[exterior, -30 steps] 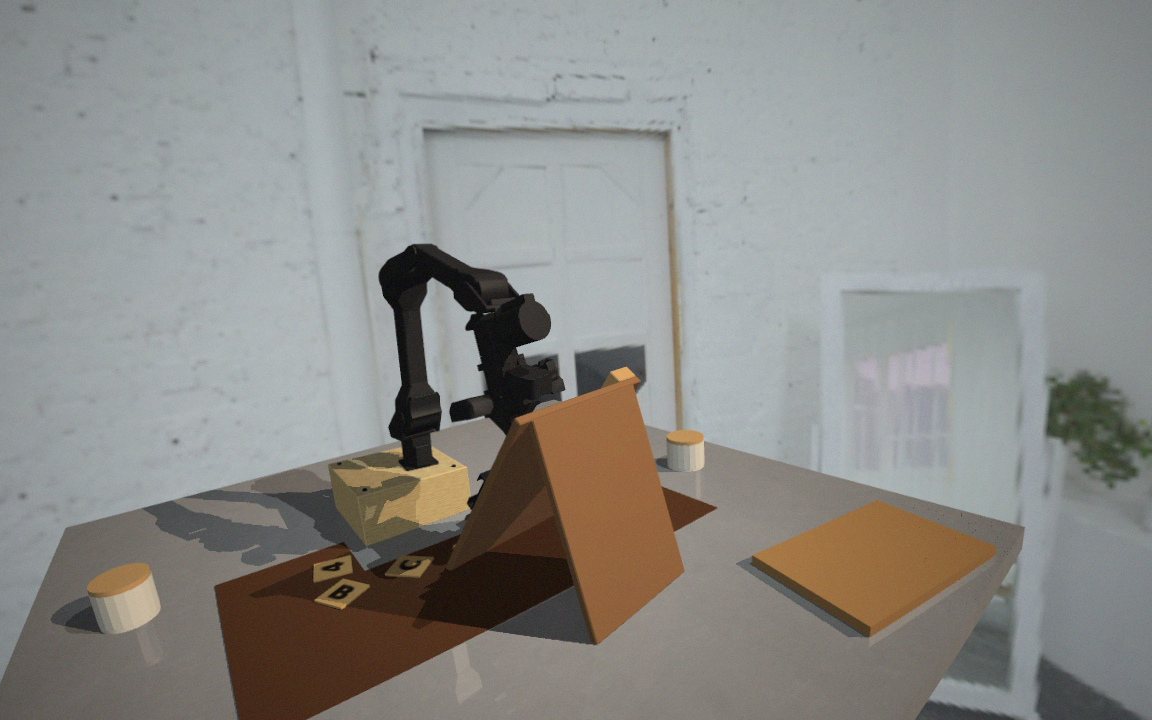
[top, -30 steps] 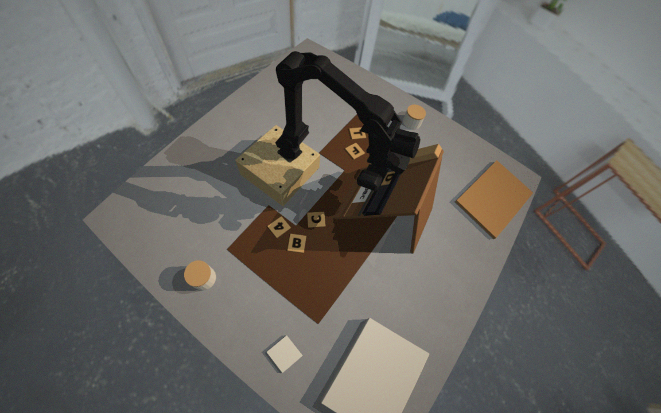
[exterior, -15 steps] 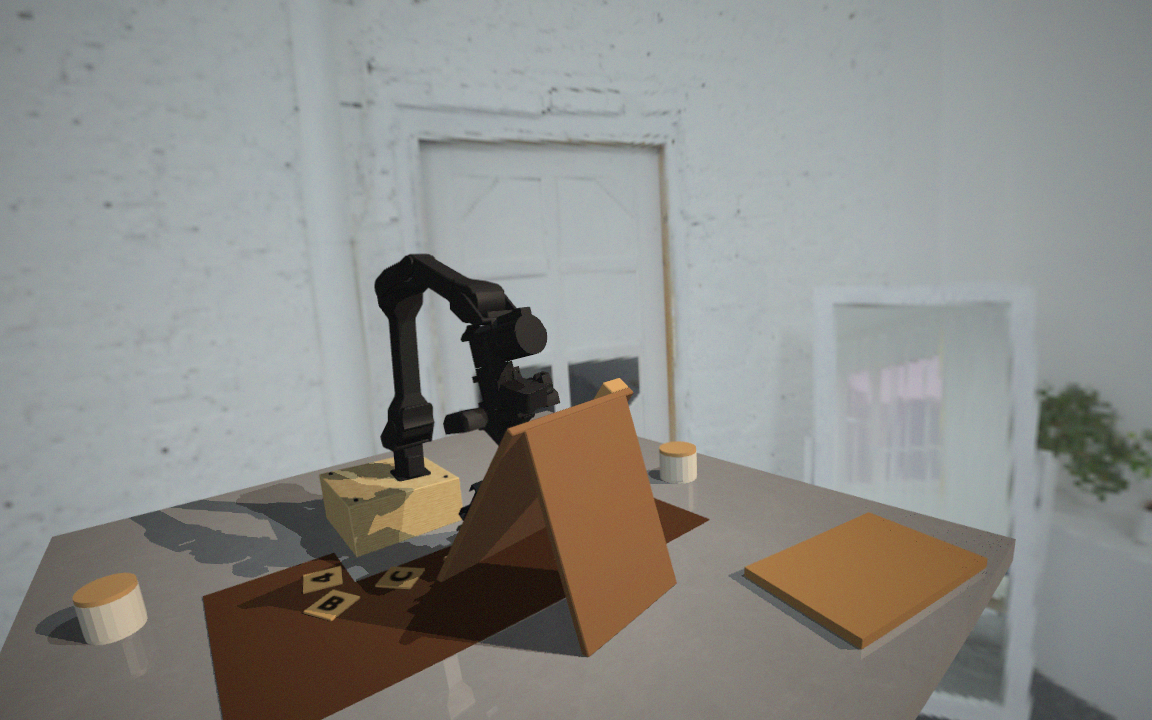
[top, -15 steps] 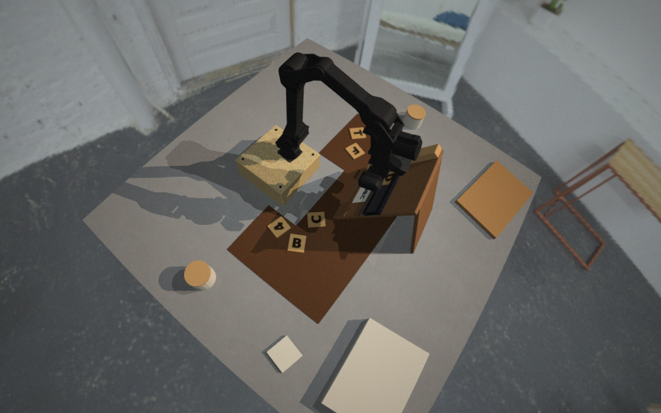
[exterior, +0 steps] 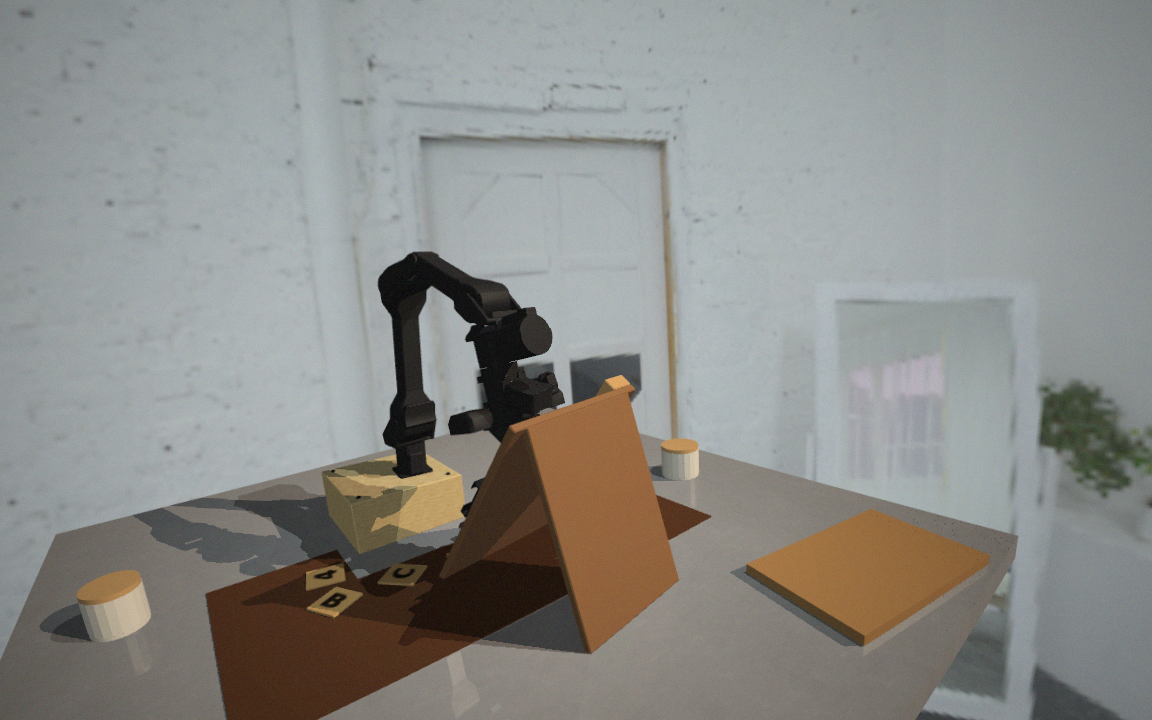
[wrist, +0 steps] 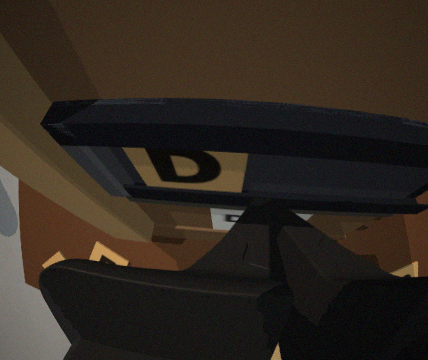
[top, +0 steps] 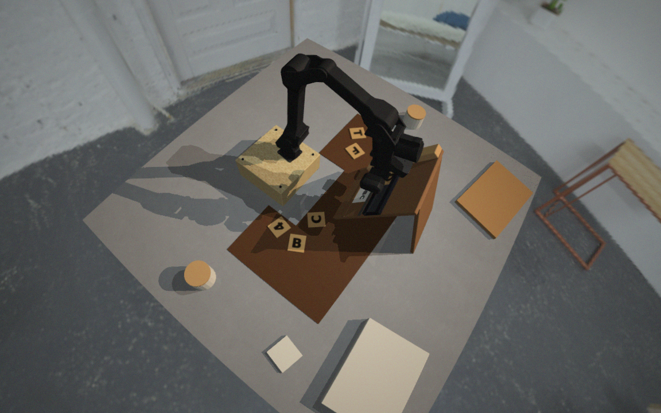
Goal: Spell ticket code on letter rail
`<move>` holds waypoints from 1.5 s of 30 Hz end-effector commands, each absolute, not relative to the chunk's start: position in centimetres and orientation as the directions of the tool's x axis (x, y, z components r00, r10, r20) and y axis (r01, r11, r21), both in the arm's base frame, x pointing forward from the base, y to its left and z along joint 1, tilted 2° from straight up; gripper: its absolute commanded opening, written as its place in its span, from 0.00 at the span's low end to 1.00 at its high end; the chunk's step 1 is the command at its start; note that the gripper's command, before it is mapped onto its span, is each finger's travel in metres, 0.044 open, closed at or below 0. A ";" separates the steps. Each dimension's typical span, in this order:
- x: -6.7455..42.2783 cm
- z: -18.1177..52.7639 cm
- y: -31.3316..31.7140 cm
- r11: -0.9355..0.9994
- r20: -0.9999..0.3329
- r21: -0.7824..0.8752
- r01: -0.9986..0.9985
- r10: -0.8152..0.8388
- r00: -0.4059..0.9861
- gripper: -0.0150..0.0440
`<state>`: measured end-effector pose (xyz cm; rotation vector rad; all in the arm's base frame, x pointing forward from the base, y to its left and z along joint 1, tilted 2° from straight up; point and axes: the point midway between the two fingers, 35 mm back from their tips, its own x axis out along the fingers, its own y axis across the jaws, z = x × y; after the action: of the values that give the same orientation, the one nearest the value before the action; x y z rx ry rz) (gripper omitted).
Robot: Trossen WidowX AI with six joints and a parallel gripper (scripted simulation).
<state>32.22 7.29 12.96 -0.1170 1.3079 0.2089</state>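
Note:
A slanted brown board (top: 405,196) (exterior: 598,519) (wrist: 254,20) carries a dark letter rail (top: 377,204) (wrist: 254,119). One tile, D (wrist: 188,168), sits in the rail near its left end in the wrist view. A white ticket (top: 361,195) lies on the board below the rail, mostly hidden by my fingers. My gripper (top: 380,189) (wrist: 262,208) is shut and empty, its tips against the rail's lower lip just right of the D tile. Loose tiles 4 (top: 278,226) (exterior: 326,575), B (top: 296,242) (exterior: 334,600), C (top: 315,219) (exterior: 402,574), T (top: 357,132) and F (top: 354,151) lie on the brown mat (top: 296,287) (exterior: 294,644).
The arm stands on a pale wooden block (top: 277,164) (exterior: 392,501). Two short cylinders (top: 199,275) (top: 415,116) stand near the counter's edges. An orange slab (top: 494,197) (exterior: 866,568), a cream slab (top: 374,369) and a small cream square (top: 283,353) lie flat.

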 end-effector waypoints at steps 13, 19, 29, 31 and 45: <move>32.9 12.5 7.5 0.974 -0.966 0.034 -0.223 0.090 0.244 0.25; 33.1 12.3 7.6 0.974 -0.966 0.034 -0.223 0.090 0.244 0.25; 33.5 12.0 7.6 0.974 -0.965 0.034 -0.223 0.090 0.245 0.25; 33.6 12.0 7.7 0.974 -0.965 0.034 -0.223 0.090 0.245 0.25; 33.6 12.1 7.8 0.974 -0.965 0.034 -0.223 0.090 0.245 0.25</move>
<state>33.67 7.70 12.02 -0.1187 1.3053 0.2117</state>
